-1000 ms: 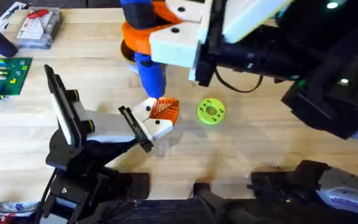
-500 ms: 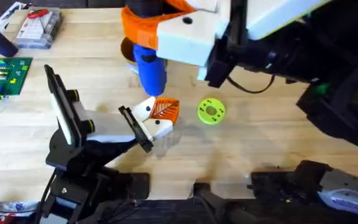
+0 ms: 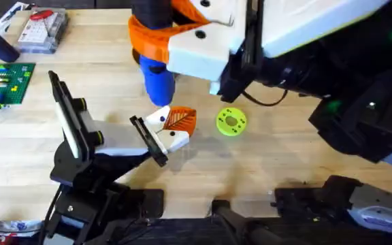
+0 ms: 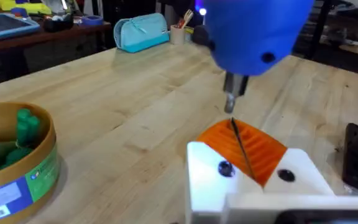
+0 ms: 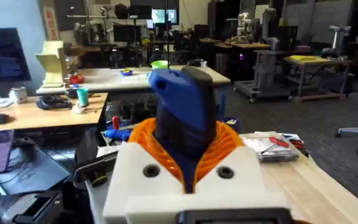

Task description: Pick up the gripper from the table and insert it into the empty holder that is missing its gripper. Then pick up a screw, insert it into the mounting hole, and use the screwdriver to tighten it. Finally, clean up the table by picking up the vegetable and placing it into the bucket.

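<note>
Wooden plank table (image 3: 284,156), lab benches behind. Right gripper (image 5: 188,165) clamps screwdriver (image 3: 156,78) above holder (image 3: 172,139), where orange finger (image 3: 180,120) sits seated. Left gripper: closed. Risk: bit (image 4: 230,101) hovering off the screw could slip and gouge ribs. Left wrist view alone shows that gap, plus vegetables in bucket (image 4: 33,177).

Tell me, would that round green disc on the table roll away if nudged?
Probably not: the green disc lies flat on the table, so it would likely slide rather than roll. It looks like small moulded plastic, so it is probably light and stiff.
</note>
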Available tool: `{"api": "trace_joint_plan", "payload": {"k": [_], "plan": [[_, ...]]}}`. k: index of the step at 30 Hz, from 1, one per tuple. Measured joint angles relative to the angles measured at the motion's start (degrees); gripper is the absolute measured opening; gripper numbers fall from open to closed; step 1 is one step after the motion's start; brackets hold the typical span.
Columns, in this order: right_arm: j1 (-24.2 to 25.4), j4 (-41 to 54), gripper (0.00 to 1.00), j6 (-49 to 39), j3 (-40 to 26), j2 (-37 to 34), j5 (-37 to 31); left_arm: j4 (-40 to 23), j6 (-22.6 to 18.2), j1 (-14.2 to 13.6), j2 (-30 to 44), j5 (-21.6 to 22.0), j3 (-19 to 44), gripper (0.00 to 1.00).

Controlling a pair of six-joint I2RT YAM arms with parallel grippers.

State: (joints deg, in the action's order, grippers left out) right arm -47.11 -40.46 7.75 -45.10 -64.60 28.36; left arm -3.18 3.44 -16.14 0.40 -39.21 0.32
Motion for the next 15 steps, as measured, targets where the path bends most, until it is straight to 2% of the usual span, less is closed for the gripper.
{"api": "trace_joint_plan", "payload": {"k": [15], "plan": [[-1.25, 0.52, 0.034, 0.00, 0.07, -2.97, -0.01, 0.01, 0.00, 0.00, 0.02, 0.00, 0.00, 0.014]]}}
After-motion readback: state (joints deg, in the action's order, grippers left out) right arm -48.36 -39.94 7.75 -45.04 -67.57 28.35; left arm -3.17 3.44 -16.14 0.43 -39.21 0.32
